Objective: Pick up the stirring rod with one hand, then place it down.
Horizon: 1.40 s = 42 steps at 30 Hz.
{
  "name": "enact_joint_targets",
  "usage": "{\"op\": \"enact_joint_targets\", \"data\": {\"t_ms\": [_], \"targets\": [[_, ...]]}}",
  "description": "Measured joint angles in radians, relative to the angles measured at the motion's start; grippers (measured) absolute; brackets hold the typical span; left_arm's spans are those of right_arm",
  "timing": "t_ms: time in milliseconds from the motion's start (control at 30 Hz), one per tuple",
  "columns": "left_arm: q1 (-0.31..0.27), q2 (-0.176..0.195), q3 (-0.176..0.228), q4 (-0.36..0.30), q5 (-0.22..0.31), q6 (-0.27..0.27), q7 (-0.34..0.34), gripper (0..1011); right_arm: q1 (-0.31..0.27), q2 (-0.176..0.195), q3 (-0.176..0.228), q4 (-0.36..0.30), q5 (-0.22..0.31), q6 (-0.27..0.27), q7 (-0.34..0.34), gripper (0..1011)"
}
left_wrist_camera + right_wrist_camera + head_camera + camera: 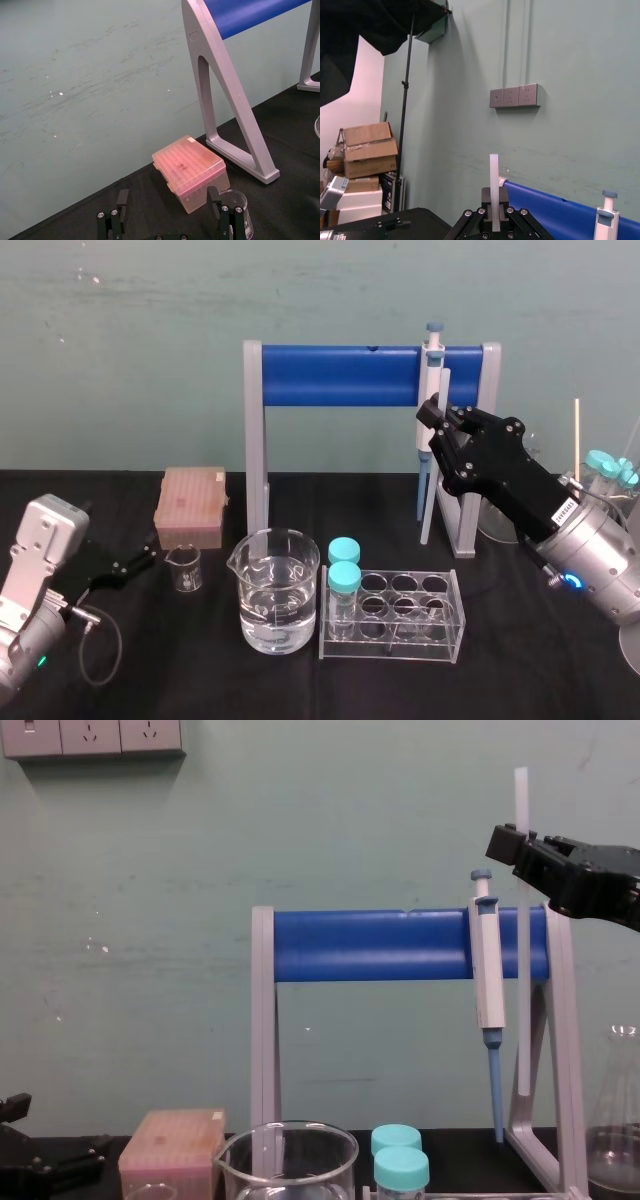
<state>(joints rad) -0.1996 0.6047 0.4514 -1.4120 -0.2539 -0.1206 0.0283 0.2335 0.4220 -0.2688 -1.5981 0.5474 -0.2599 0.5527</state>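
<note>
Right of centre in the head view, the right gripper [438, 425] has its black fingers clamped on the stirring rod [428, 505]. The rod stands close to upright, tucked just beside the pipette [432, 375] hanging on the blue stand [340, 377]. At the upper right of the chest view, its lower end appears to hang clear of the table [560, 660]. The left gripper [140, 560] sits parked at lower left, fingers apart.

Now the danger: the grip is high up, so a long tail dangles below. Swing it sideways and it could clip the pipette or the stand's leg [468, 525]. Smooth plastic may slide through the fingers. Set down end-first, it could snap or topple toward the test-tube rack [452, 605].
</note>
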Motion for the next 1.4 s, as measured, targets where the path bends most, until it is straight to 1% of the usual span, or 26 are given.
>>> {"op": "enact_joint_targets", "data": {"t_ms": [1167, 1400], "targets": [[0.0, 0.0, 0.0, 0.0, 0.0, 0.0, 0.0, 1000, -0.005, 0.001, -0.007, 0.0, -0.002, 0.007, -0.002, 72], [0.0, 0.0, 0.0, 0.0, 0.0, 0.0, 0.0, 1000, -0.011, 0.002, -0.022, 0.02, 0.0, 0.017, 0.007, 72]]}}
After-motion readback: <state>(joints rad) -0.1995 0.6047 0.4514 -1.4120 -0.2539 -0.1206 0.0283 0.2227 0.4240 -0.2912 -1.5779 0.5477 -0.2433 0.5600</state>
